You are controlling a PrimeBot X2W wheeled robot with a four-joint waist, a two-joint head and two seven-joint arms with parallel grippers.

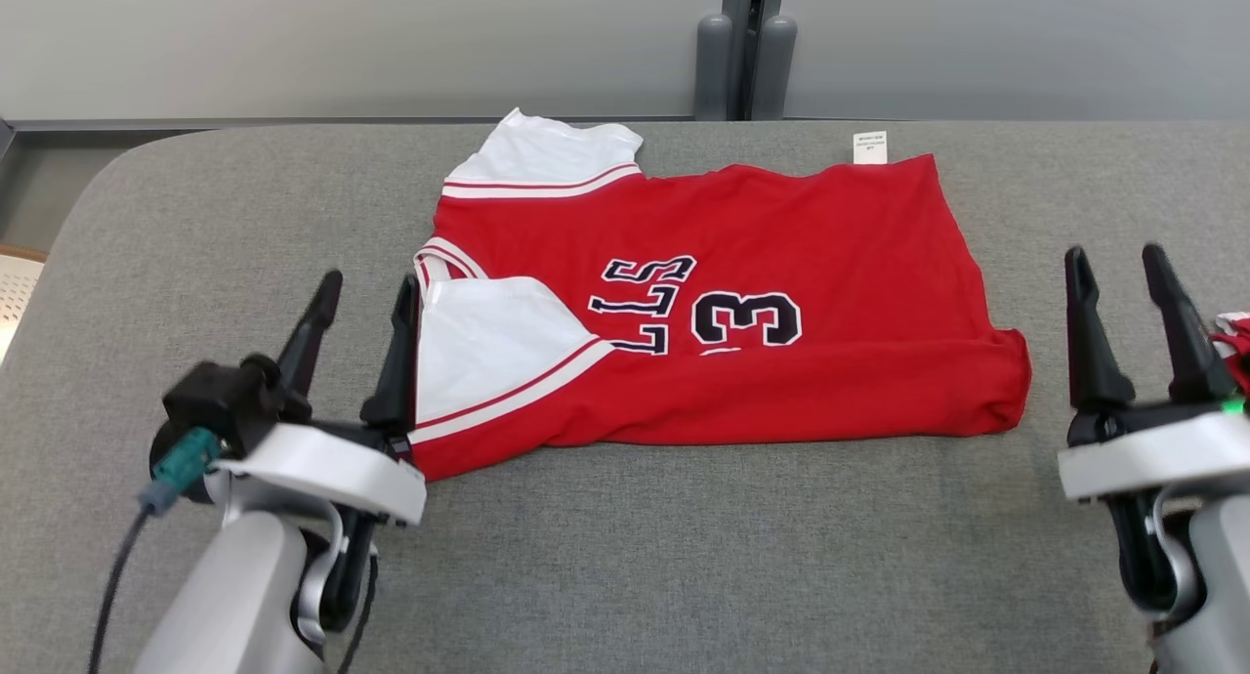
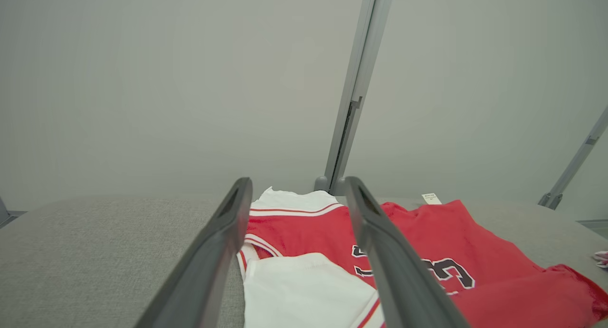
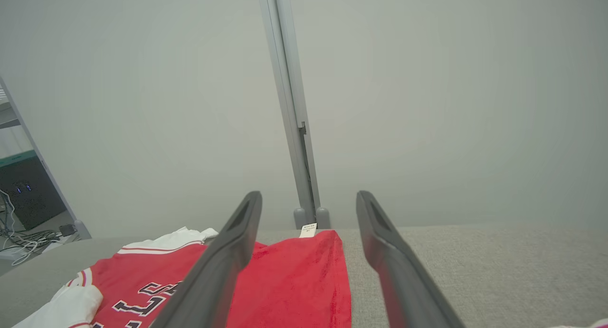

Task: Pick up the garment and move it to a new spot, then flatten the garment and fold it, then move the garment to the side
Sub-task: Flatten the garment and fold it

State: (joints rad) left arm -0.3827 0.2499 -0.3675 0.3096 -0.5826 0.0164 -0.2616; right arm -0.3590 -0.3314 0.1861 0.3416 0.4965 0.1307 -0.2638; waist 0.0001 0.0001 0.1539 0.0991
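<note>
In the head view, the garment (image 1: 723, 303) is lying flat near the middle of the grey worktop (image 1: 625, 557), folded along its length. Its neck end is pointing to the robot's left and its hem to the right. One white sleeve (image 1: 547, 161) is sticking out at the far left corner, and a second sleeve is lying folded over the near left part. Sideways black lettering is showing on the red cloth, and a small white tag (image 1: 869, 147) is poking out at the far edge. The left claw (image 1: 371, 283) is sitting at the garment's left end with its fingers spread and nothing between them. Its inner finger is lining up with the near sleeve's edge, and I cannot tell whether they are touching. The right claw (image 1: 1115, 256) is holding its fingers apart and empty, just beyond the hem and clear of the cloth. A bit of red-and-white cloth (image 1: 1232, 337) is peeking in at the right edge.

In the left wrist view, the spread fingers are framing the near white sleeve and the striped trim.

In the right wrist view, the parted fingers are framing the tagged hem corner and bare worktop, with a grey post (image 3: 294, 128) rising behind.
</note>
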